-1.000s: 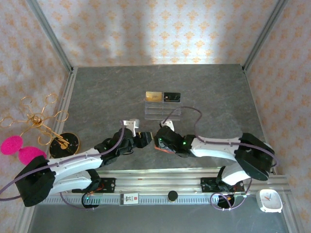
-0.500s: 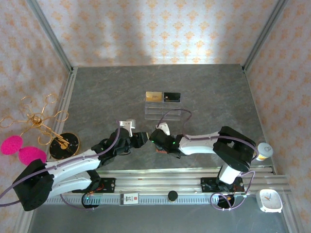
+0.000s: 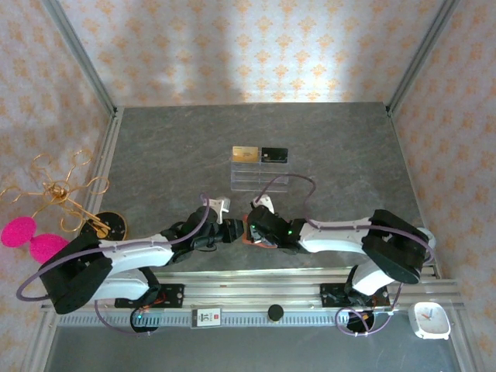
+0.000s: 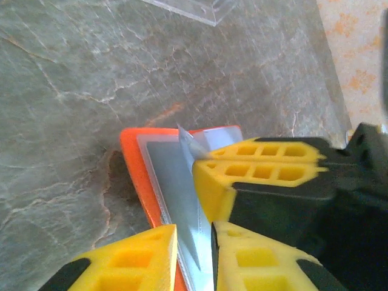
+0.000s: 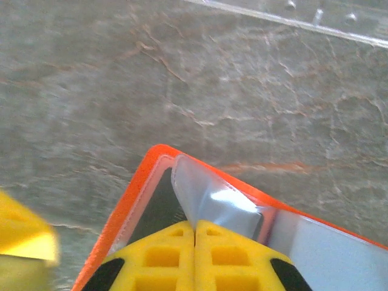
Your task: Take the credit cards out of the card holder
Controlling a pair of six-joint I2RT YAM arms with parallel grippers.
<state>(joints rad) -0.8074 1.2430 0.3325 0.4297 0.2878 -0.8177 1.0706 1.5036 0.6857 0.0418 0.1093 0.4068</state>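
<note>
Closing over the last second, both arms meet at the card holder (image 4: 132, 160): my left gripper (image 4: 194, 233) narrowed onto its grey leaf, right gripper (image 5: 195, 227) pressed together on the clear flap; gold card (image 3: 246, 153) and black card (image 3: 273, 155) sit well beyond both, apparently already out

card holder (image 5: 212, 200): glossy plastic sleeve | table (image 5: 91, 73): matt marbled stone look

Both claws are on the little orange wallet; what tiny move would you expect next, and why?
Probably the left gripper should finish pinching the card holder to steady it: its fingers straddle the grey inner panel, clamped or not I can't tell, while the right gripper is shut on the inner flap. The credit cards already sit on the clear rack.
</note>
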